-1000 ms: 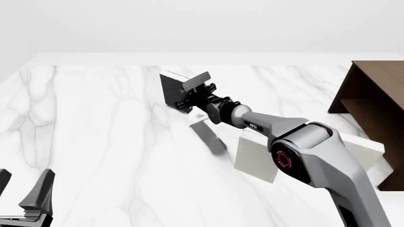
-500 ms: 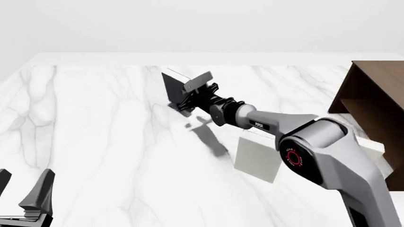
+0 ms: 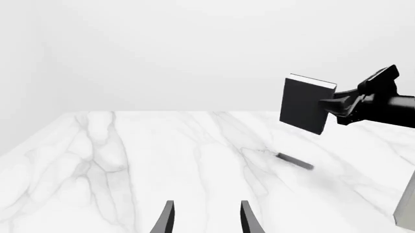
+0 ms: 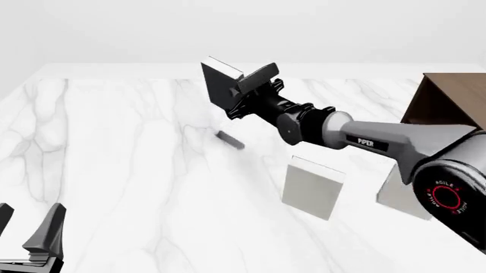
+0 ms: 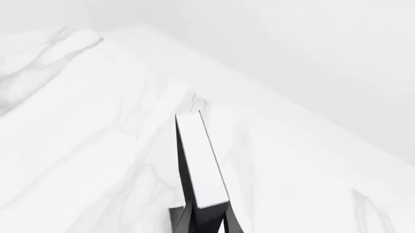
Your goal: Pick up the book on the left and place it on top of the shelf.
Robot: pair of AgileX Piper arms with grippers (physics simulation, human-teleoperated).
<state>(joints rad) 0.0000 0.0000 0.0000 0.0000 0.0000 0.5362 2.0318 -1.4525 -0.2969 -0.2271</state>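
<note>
Book, left wrist view: dark book (image 3: 304, 106) upright and clear of the bench (image 3: 162, 155), thin shadow strip on the marble below it; pinched at one side by the right claw (image 3: 334, 104), reaching in from the side away from the left claw.
Left claw, left wrist view: only two finger tips of the left claw (image 3: 204, 218) visible, spread apart with nothing between; well apart from the book.
Book, front view: book (image 4: 224, 86) aloft above the bench (image 4: 114, 170), white page edge uppermost, dark cover facing the camera's left; clenched by the right claw (image 4: 241, 95).
Shelf, front view: shelf (image 4: 448, 108) far to the right of the book, well apart; only a near corner and side panel in frame, flat top cut off by the picture edge, inner board not visible.
Relation for the carry: judged, sideways travel from book towards shelf, across the pale grey book (image 4: 313, 187) standing between them on the bench; right arm already holding and nearer the shelf; left claw (image 4: 31, 239) parked at the near bench edge, farthest from the shelf.
Second pale book, front view: pale block (image 4: 399, 196) beside the shelf, largely hidden behind the right arm; cannot tell its full shape.
Book, right wrist view: white page edge (image 5: 199, 160) running straight away from the claw along the fingers; dark fingers (image 5: 183, 213) pressed on either cover at its near end; far end free.
Hidden, right wrist view: shelf out of frame; depth of grip cut off by the picture edge.
</note>
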